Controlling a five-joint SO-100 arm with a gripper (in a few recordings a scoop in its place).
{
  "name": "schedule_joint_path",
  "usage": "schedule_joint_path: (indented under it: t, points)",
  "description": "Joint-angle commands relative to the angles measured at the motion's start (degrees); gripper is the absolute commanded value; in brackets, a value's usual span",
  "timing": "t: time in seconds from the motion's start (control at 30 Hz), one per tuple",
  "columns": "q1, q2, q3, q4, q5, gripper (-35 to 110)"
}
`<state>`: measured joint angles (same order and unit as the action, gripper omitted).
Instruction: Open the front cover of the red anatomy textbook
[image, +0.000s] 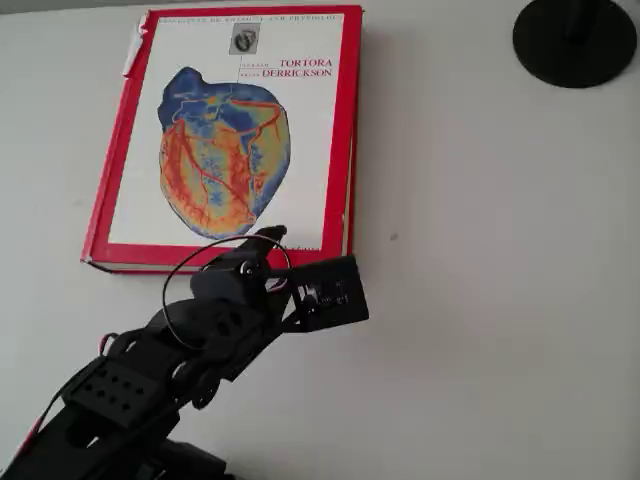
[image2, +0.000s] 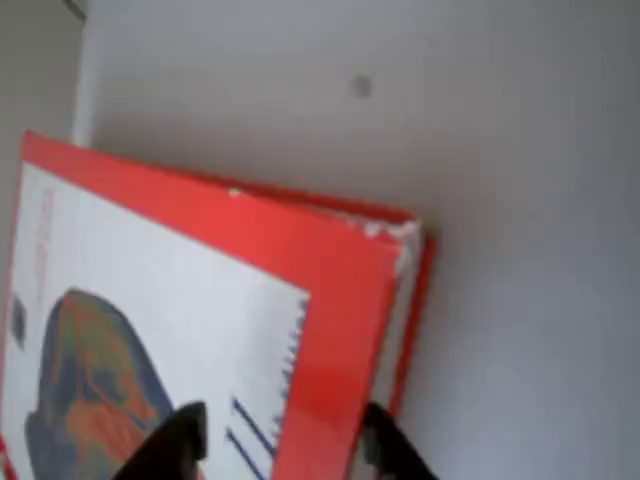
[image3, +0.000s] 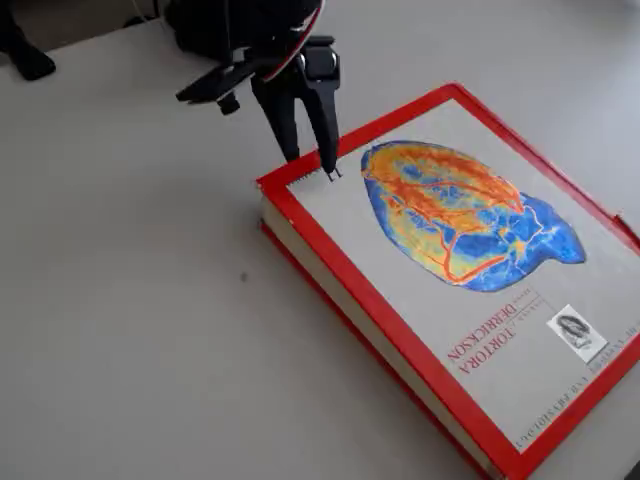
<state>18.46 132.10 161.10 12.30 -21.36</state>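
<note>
Overhead view: the red anatomy textbook (image: 225, 140) lies closed near the far left part of the table (image: 480, 300), its front cover (image: 230, 130) facing up with the heart picture; a black round disc (image: 575, 40) stands at the far right corner. The black gripper (image: 268, 238) reaches over the book's near edge.

Wrist view: two dark fingertips (image2: 180, 430) frame the cover's red border (image2: 330, 330) near a corner of the book; the picture is blurred, so contact is uncertain.

Fixed view: the gripper (image3: 312, 160) points down at the cover's corner nearest the arm, its fingers narrowly parted, one tip apparently touching the cover; nothing is held.
</note>
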Motion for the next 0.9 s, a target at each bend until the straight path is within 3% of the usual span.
schedule_joint_path:
  t: [0.0,0.87]
  points:
    - [0.8,2.3,-7.6,1.3,-0.4,21]
    - [-8.8,17.7,-31.3,32.3,0.2,21]
